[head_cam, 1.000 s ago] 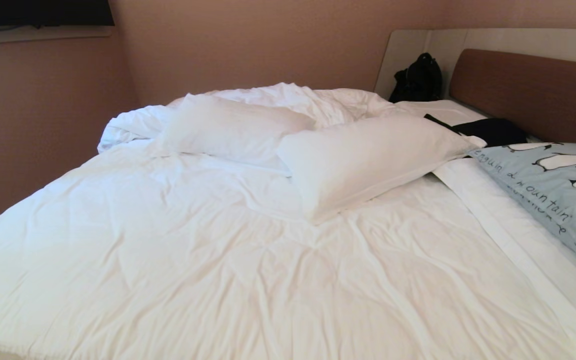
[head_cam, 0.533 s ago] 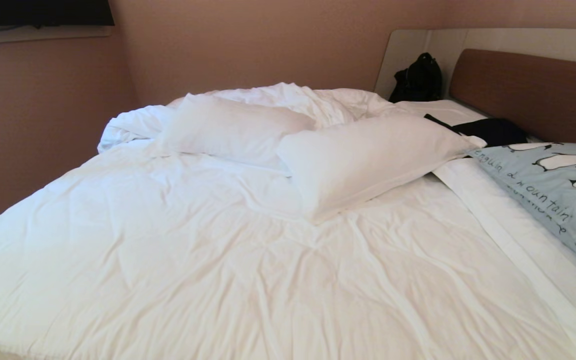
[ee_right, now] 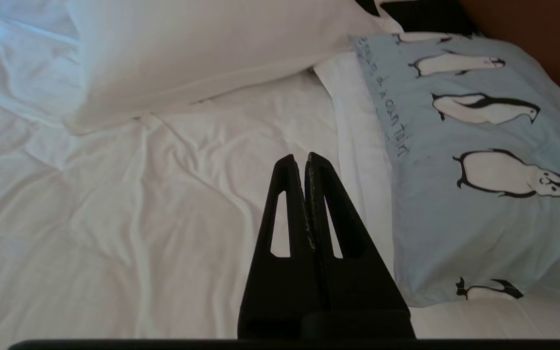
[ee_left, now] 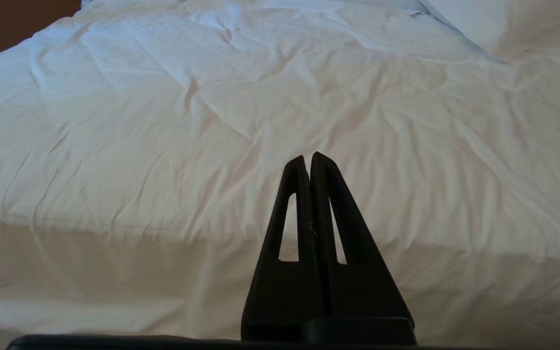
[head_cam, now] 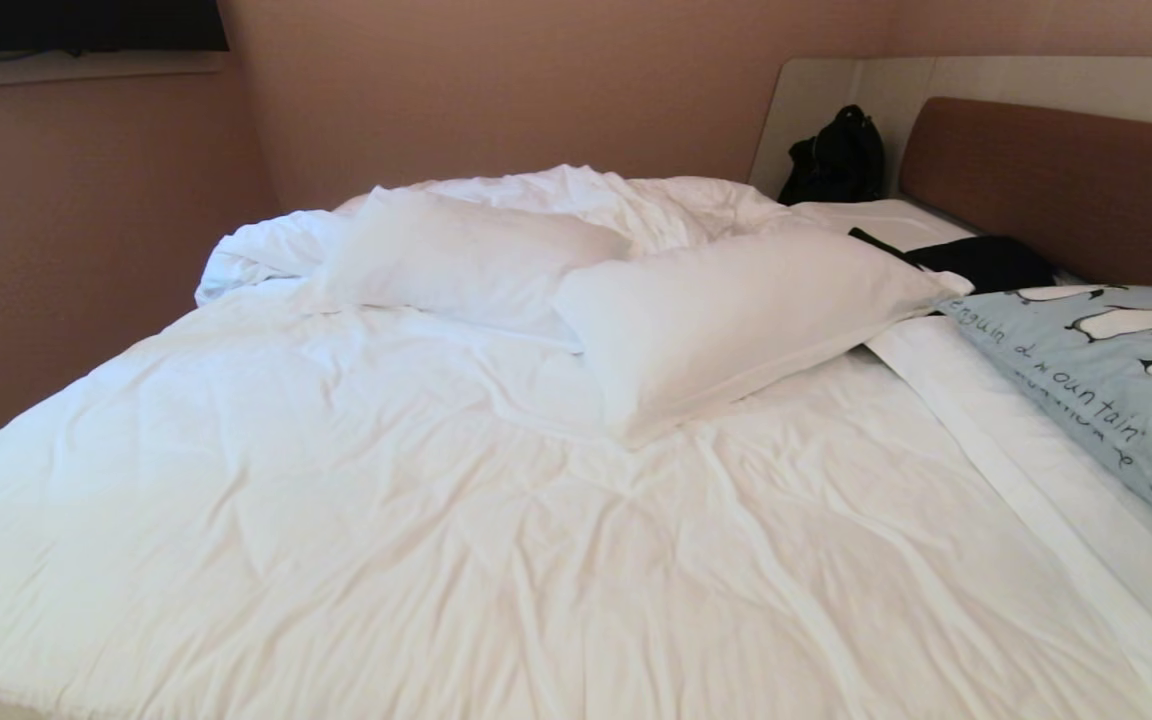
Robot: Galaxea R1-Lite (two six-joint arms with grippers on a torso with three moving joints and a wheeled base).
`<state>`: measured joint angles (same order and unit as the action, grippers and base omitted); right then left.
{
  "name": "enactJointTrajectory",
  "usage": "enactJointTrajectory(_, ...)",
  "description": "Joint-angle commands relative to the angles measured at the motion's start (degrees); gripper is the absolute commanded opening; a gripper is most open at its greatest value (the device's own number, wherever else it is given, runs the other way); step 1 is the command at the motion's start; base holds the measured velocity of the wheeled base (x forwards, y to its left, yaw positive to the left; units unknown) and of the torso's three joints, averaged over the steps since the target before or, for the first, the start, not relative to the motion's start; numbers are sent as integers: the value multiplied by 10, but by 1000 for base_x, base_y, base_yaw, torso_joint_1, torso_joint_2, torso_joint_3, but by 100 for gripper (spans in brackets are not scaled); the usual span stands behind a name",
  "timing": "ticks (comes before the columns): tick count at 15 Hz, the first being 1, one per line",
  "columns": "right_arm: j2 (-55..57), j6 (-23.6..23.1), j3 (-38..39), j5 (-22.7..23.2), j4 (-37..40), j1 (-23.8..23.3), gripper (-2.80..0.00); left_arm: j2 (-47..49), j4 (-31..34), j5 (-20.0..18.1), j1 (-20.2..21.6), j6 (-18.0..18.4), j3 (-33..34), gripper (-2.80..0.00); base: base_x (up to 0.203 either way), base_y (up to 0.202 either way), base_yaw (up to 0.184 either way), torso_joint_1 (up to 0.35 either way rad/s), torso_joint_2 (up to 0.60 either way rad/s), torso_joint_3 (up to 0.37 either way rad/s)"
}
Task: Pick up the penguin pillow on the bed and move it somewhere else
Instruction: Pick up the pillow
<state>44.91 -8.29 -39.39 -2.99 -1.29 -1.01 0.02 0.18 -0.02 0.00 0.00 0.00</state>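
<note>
We find the right gripper (ee_right: 305, 156) with its two black fingers pressed flat together, nothing between them, hanging over the rumpled white duvet (ee_right: 114, 218). Just beside its tip, toward the headboard side, runs a folded white sheet edge (ee_right: 362, 160), and past that lies the penguin pillow (ee_right: 479, 165): light blue, printed with black-and-white penguins and a line of dark handwritten lettering along its near edge. The gripper does not touch it.

The left gripper (ee_left: 308, 156) is likewise closed tight and empty, pointing across the near part of the bed (ee_left: 163, 146), above the duvet's front edge.

From the head view neither arm shows. We note the penguin pillow (head_cam: 1106, 390) lying flat at the right side of the bed (head_cam: 386, 520), close under the brown headboard (head_cam: 1066, 180). Its far corner sits near the corner of a plain white pillow (head_cam: 736, 320). A second white pillow (head_cam: 456, 260) lies further left, both on the duvet. A dark garment (head_cam: 986, 262) lies beyond the penguin pillow, and a black bag (head_cam: 836, 155) leans against the beige surround (head_cam: 806, 110).
</note>
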Motion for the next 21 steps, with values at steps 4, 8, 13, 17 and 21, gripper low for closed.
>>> enactJointTrajectory(4,165,16,-18,-31,-92,-44,-280,0,0,0,0,0,0,-280,0,0,0,0,0,0)
enactJointTrajectory(8,243,35,-40,-30,-131,-79,-280,0,0,0,0,0,0,-280,0,0,0,0,0,0)
enactJointTrajectory(13,334,44,-107,-29,-131,-93,-280,0,0,0,0,0,0,-280,0,0,0,0,0,0)
enactJointTrajectory(17,425,44,-169,-30,-128,-128,-280,0,0,0,0,0,0,-280,0,0,0,0,0,0)
enactJointTrajectory(21,484,44,-203,-33,-128,-156,-280,0,0,0,0,0,0,-280,0,0,0,0,0,0)
